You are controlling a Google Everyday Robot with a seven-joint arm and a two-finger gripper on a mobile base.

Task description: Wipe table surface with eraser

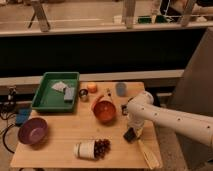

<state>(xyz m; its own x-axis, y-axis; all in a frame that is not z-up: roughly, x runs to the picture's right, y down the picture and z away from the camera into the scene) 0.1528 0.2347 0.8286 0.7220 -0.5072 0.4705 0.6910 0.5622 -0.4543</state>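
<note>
Camera view: the claw hangs low over the tabletop, lower right of centre in the frame, with the dark eraser at its tip on the wood; whether it is clamped there I cannot tell. Wiping seems not yet under way; next, a pressed stroke avoiding the orange bowl.

A long dark band of wall runs across the far side, with an upper pale ledge and a lower pale ledge. Beyond, slanted pale posts stand on light floor. A grey panel fills the right.
</note>
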